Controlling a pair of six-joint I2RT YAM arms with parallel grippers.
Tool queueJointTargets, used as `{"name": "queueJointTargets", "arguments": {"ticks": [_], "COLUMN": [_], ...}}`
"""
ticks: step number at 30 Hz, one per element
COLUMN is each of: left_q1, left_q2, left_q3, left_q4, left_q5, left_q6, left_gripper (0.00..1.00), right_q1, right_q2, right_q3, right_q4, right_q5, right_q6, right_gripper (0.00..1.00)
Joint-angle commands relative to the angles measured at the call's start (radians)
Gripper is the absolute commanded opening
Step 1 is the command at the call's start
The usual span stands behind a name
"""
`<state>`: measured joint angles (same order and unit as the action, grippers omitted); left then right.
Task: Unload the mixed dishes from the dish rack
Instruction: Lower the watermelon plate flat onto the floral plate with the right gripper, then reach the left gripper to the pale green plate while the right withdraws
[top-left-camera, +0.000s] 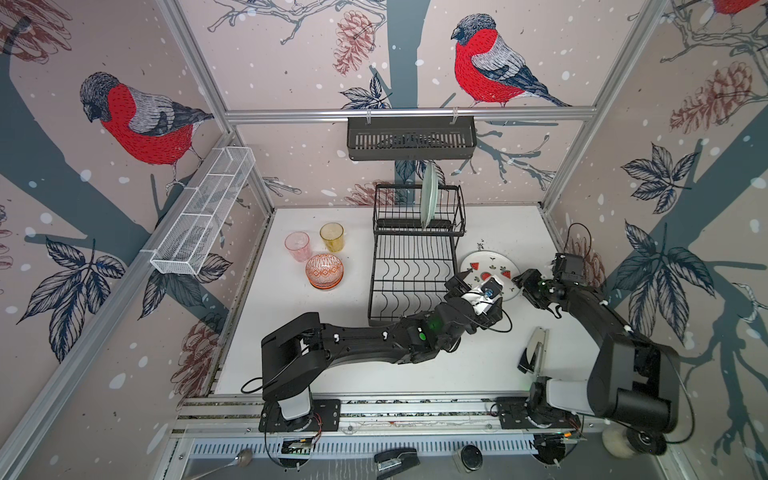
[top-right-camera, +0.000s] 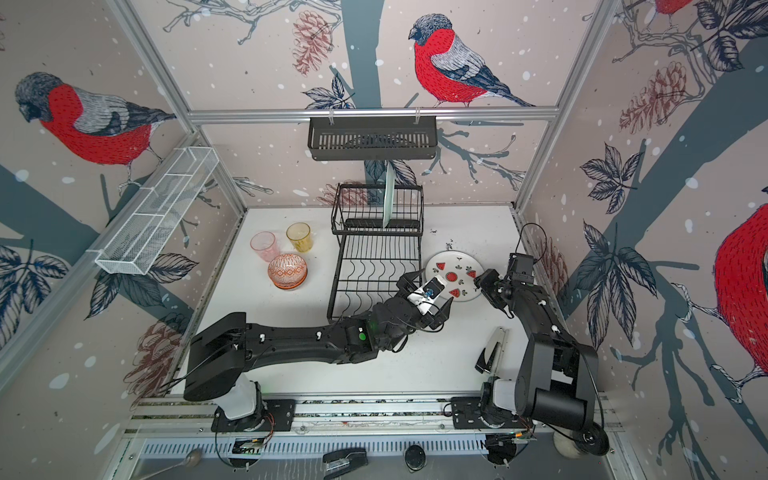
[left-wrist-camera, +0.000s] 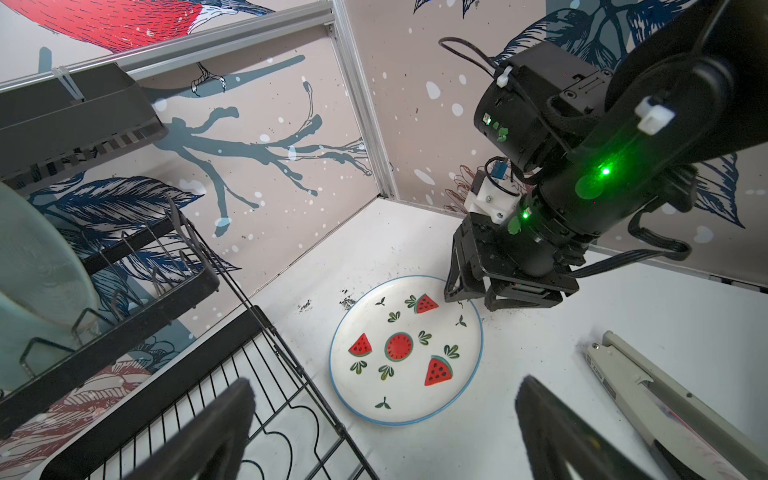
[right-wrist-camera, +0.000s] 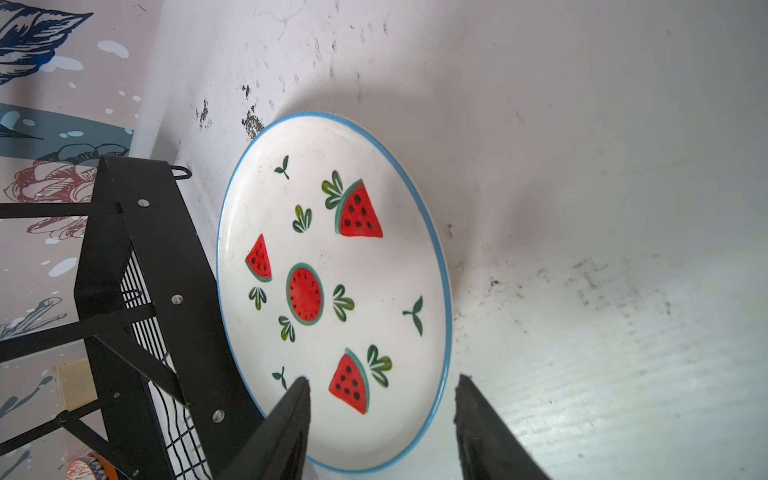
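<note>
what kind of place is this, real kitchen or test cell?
Probably a lab test cell, not a kitchen: aluminium frame with bird-print wall panels, two robot arms bolted down in front, and a dish rack with a watermelon plate beside it.

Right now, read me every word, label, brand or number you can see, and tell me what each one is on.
No text can be read clearly in any view.
Pale hinged tool: a small dark print near its hinge, too blurred to read.
Watermelon plate: only painted fruit and leaves, no words.
</note>
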<state>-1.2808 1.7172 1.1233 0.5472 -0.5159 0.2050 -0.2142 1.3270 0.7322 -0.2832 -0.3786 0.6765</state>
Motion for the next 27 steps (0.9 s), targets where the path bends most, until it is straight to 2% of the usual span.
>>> {"name": "queueJointTargets", "arguments": {"ticks": [1,6,16,21,27], "left_q1": [0.0,-0.001,0.004,0.019,0.069], "left_q2": [0.002,0.008,0.01,0.016,-0.007], "left_q3": [0.009,0.018,0.036,0.059,0.096], "left_q4": [0.028,0.027,0.001,-0.007,-0.06], "left_q5": [0.014,0.023,0.003,-0.005,0.013], "left_q6": [-0.014,-0.012,-0.012,0.01,-0.026], "left_gripper": [0.98,0.98,0.98,0.98,0.98], "right_q1": [0.013,0.047,0.122,0.187,0.25], "right_q2": [-0.02,-0.069,-0.29,-0.381,-0.461], "right_q3": [0.01,0.016,0.038,0.029,-0.01], "right_q4": [-0.004,-0.033,-0.067,-0.008,0.087], "right_q5": [-0.001,0.014,0.06,0.067,0.069], "right_q6": [-0.016,-0.005,0.027,0.026,0.026], "right_gripper": [0.59,0.65,0.77,0.81,0.85]}}
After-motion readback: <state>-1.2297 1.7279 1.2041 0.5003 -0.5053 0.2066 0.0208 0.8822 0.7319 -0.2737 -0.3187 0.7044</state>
